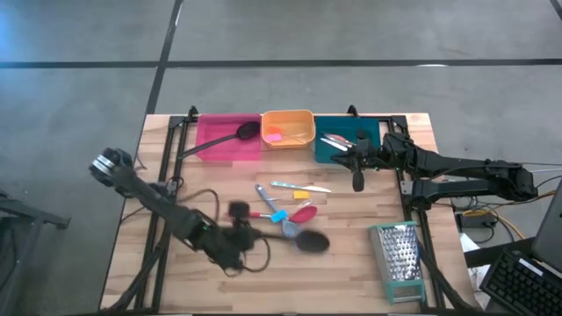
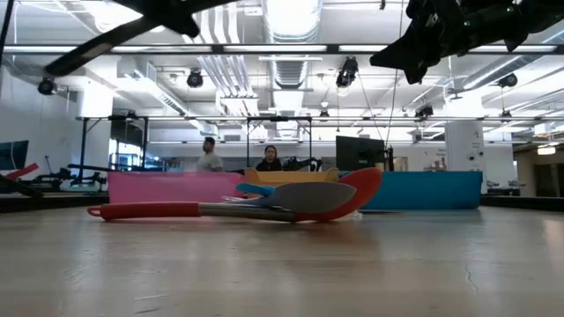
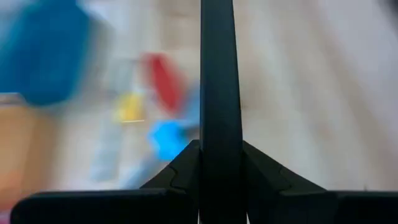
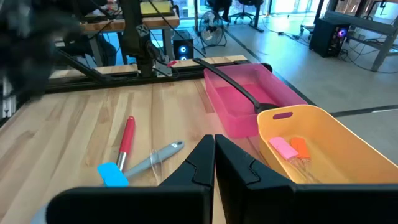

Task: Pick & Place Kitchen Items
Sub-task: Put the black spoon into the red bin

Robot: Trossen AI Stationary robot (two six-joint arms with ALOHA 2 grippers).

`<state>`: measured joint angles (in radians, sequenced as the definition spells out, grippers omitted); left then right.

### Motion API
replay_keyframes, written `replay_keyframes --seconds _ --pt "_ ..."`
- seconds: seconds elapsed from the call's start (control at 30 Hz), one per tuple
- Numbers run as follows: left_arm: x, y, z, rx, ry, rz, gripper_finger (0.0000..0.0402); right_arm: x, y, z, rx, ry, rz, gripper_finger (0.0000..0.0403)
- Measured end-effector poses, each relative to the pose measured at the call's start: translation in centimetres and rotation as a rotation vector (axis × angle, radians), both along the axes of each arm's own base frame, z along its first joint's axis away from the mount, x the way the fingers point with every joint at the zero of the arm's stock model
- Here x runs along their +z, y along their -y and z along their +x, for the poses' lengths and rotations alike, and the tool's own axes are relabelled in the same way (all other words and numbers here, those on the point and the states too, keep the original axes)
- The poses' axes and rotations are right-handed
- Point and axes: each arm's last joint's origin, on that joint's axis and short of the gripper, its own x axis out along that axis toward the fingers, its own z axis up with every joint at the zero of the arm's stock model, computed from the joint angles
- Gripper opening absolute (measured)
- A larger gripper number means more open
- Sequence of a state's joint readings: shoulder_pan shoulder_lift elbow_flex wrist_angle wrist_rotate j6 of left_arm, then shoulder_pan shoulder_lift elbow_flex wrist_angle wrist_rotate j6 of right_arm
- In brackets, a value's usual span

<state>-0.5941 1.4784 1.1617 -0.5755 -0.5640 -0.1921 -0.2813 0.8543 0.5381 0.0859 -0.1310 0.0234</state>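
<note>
Left end effector (image 3: 217,163): over the front-middle part of the surface (image 1: 351,263), pinched on the slim handle of a black long-handled spoon (image 1: 309,240). In the left wrist view, handle runs straight out between the two dark fingers (image 3: 177,177). Spoon bowl out past the arm's tip, close to the loose utensils. Lifted off the wood, blurred.

Right end effector (image 1: 358,175): fingers pressed together, nothing between them. Hanging above the surface just in front of the teal bin (image 1: 369,132).

Loose on the surface, mid-area, between the two arms:
- red spatula (image 1: 301,213), blade beside the held spoon
- blue-headed spatula (image 1: 269,204), pale handle
- small yellow piece (image 1: 300,194)
- pale-handled utensil (image 1: 303,186), nearest the bins
- grey spoon (image 2: 304,195), lying across the red spatula in the low view

Along the far edge, three bins side by side:
- pink bin (image 1: 211,145), second black spoon (image 1: 230,138) inside, handle over the rim
- orange bin (image 1: 303,117), small pink piece (image 4: 283,147) and orange piece (image 4: 300,147) inside
- teal bin, metallic utensils (image 1: 334,140) inside

Metal grater (image 1: 399,259) flat near the front right corner, well apart from the utensils.
</note>
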Motion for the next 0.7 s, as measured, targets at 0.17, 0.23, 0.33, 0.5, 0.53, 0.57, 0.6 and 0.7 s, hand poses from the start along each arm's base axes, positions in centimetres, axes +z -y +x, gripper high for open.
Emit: replay_keyframes --seconds 0.17,0.23,0.33,0.5,0.53,0.57,0.6,0.7 --pt "3.5 -3.4 -2.9 0.188 0.116 0.193 0.0084 0.0 0.0 0.0 0.0 0.0 0.0 0.0008" --pt "4.7 -4.7 -3.9 0.24 0.144 0.213 0.0084 0.0 0.0 0.0 0.0 0.0 -0.001 0.0008" --pt "6.0 -6.9 -5.1 0.308 0.167 0.216 0.0084 0.0 0.0 0.0 0.0 0.0 -0.001 0.0008" --pt "7.3 -11.0 -6.8 0.438 0.14 0.224 0.0084 0.0 0.0 0.0 0.001 0.0 -0.004 0.0008" --pt "7.4 -11.7 -7.2 0.464 0.127 0.223 0.0084 0.0 0.0 0.0 0.001 0.0 -0.004 0.0008" --pt "7.4 -12.4 -7.5 0.489 0.112 0.216 0.0084 0.0 0.0 0.0 0.001 0.0 -0.004 0.0008" --pt "7.5 -13.1 -7.9 0.514 0.097 0.211 0.0084 0.0 0.0 0.0 0.001 0.0 -0.006 0.0008" --pt "7.5 -14.9 -8.6 0.569 0.04 0.179 0.0084 0.0 0.0 0.0 0.002 -0.001 -0.01 0.0008"
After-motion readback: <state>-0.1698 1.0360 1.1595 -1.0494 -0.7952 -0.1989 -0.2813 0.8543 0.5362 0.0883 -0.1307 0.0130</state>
